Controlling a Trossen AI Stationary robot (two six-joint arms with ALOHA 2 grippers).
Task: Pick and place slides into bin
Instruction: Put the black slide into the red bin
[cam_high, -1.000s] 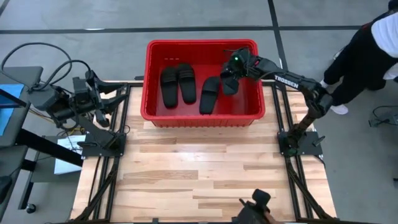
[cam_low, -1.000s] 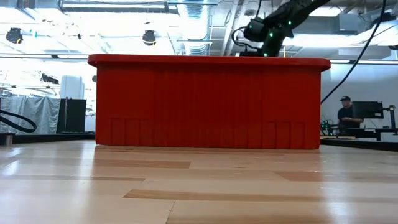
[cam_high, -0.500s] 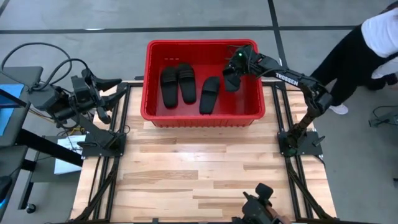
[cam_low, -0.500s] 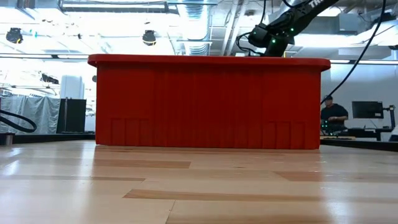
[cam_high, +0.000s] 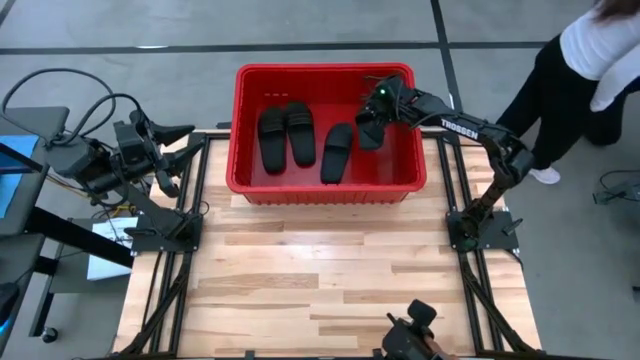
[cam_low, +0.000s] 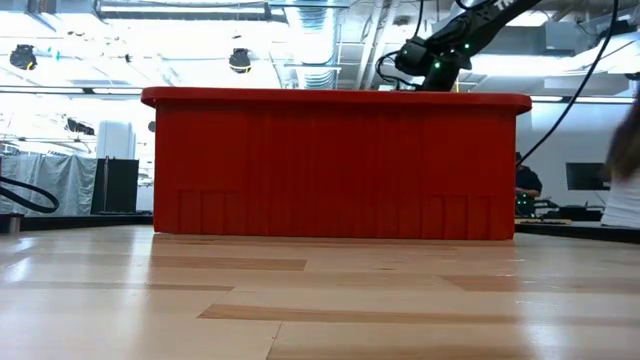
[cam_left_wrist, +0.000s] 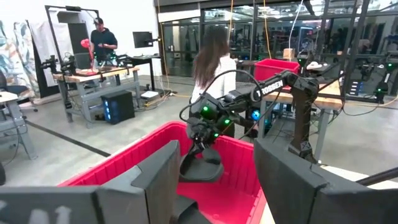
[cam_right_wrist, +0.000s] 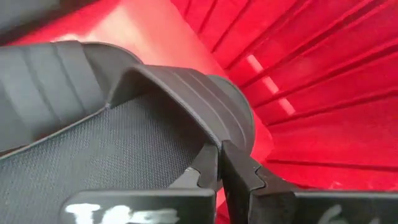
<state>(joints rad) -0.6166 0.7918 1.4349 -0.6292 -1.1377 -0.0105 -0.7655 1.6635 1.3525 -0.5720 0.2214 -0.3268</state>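
Since the previous frame the right gripper (cam_high: 371, 128) has dipped slightly toward the floor of the bin (cam_high: 240, 120), and the person (cam_high: 585, 70) beside the table (cam_high: 320, 270) has shifted. It stays clenched on the ribbed strap of the fourth slide (cam_high: 368, 133), near the bin's right wall. Three matte black slides (cam_high: 287, 134) lie flat on the bin floor, with bare red floor around them. The left gripper (cam_high: 160, 150) waits open off the table's left edge.

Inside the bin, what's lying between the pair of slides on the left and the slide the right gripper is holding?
In the high view, one more slide lies on the bin floor between the pair and the held slide in the right gripper.
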